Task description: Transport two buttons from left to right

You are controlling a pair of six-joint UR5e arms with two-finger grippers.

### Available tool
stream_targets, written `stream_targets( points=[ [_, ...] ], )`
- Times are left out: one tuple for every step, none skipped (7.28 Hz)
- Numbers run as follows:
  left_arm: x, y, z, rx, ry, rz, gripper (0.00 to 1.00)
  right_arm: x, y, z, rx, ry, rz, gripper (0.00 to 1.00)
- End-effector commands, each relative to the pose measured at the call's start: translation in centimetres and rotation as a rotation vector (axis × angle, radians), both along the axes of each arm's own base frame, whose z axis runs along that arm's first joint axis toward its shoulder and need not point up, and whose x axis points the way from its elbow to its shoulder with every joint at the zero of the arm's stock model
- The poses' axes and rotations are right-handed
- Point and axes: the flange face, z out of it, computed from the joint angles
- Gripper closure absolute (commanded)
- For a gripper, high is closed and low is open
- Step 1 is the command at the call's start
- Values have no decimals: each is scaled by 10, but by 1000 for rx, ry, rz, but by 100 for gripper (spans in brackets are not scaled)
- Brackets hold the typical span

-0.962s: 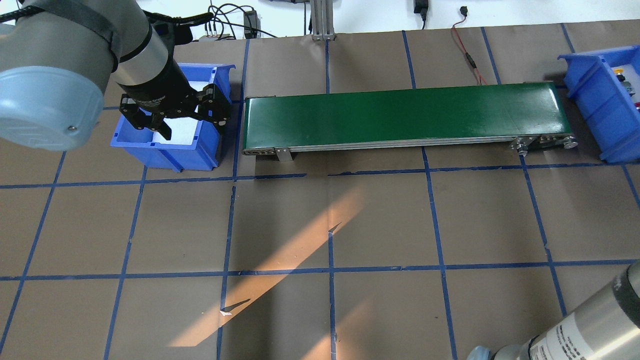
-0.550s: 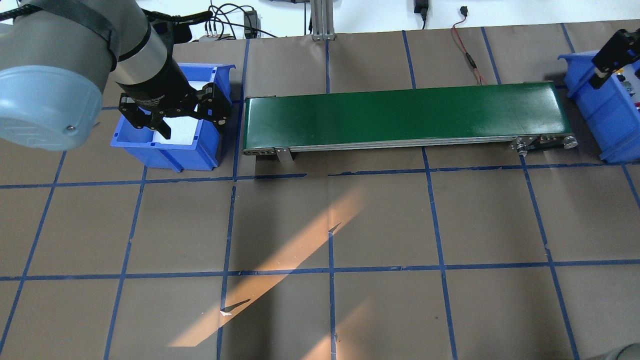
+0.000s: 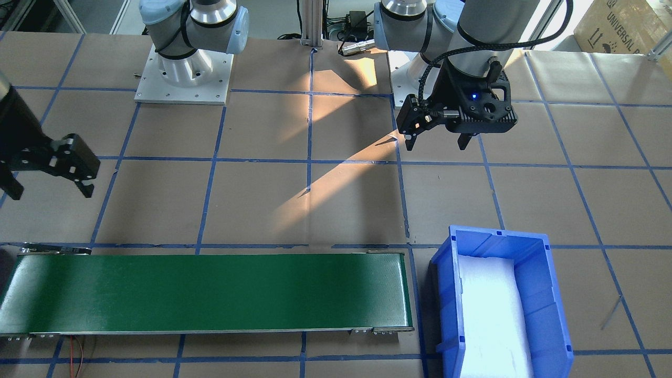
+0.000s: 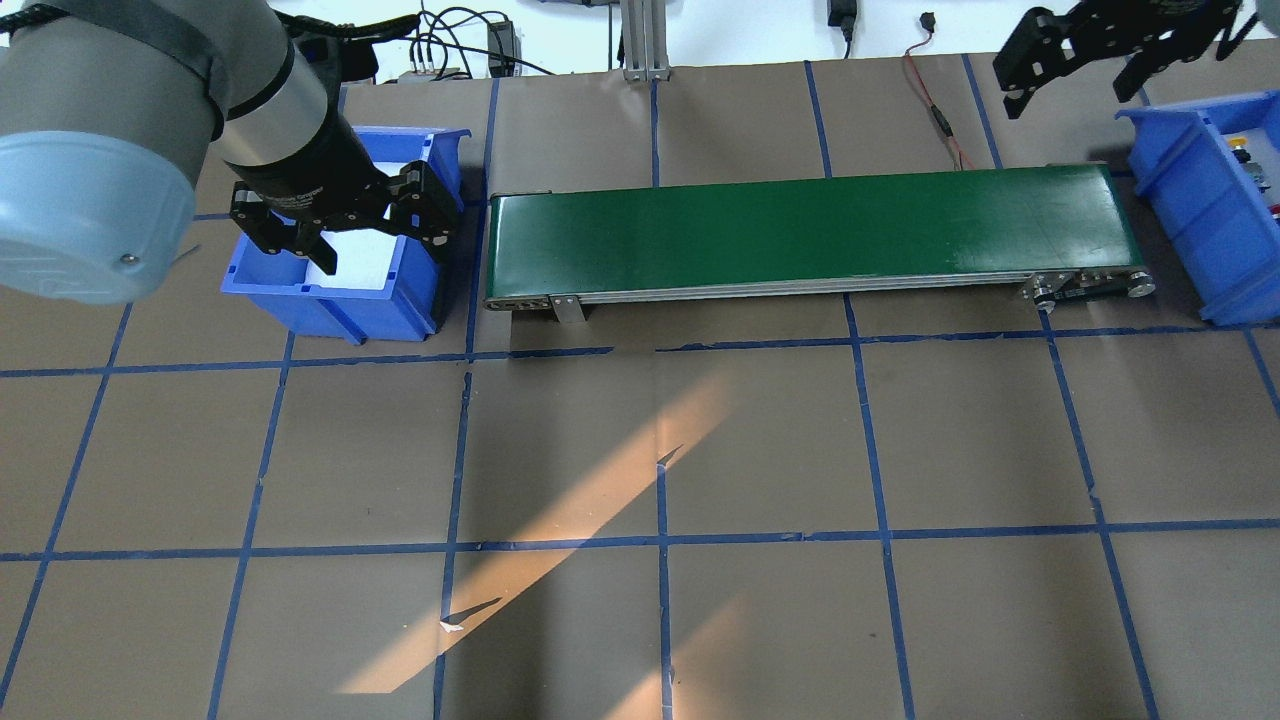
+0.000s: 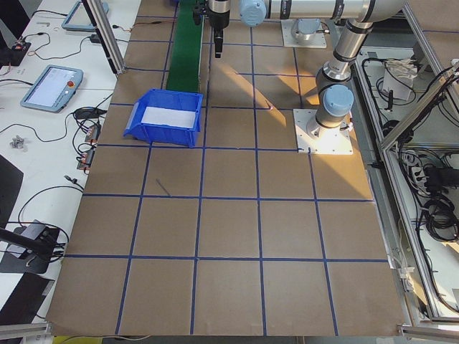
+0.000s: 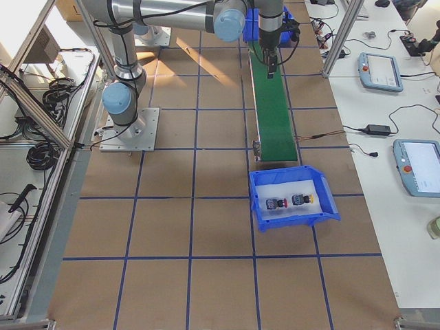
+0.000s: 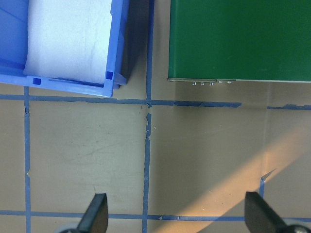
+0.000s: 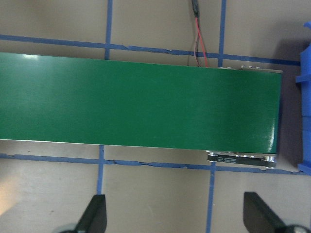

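1. Your left jaws hang wide open with nothing between them, over bare surface point(image 7: 194, 160). They have barely shifted in the last second.
2. Just ahead of them and off to one side sits the left bin point(image 4: 330, 300). It holds only its white pad point(image 7: 68, 39), so there is no button left to fetch.
3. Your right jaws are what has changed. A second ago only part of that arm showed at the corner of the overhead view. Half a second ago the jaws hung by the rim of the right bin point(image 4: 1190, 210). Now they are clear of it, spread wide and empty, looking down on the end of the green belt point(image 8: 141, 102).
4. Farther out to their side, past the belt's end, that right bin holds the red button point(image 6: 276, 203) and the yellow button point(image 6: 301, 199), lying side by side.
5. Both buttons look to be across, so the right arm's swing reads as a retreat after a drop. You likely only have to park the arms.
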Motion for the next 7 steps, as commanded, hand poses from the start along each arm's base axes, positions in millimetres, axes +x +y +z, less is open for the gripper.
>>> stream_targets(
  points=[
    [0,9,7,-16,1,26,0,67,20,-7,61,-20,-65,0],
    [3,11,12,-26,-17,31,0,70,37,0,107,-18,-73,0],
    [4,10,10,-24,-25,33,0,70,40,2,106,-20,-75,0],
    [4,11,11,-25,-25,33,0,74,41,0,108,-31,-103,0],
    [4,11,11,-25,-25,33,0,73,39,-1,100,-37,-113,0],
    [4,11,10,-24,-25,31,0,73,40,0,98,-37,-113,0],
    [4,10,10,-24,-25,33,0,74,40,0,101,-37,-113,0]
  ],
)
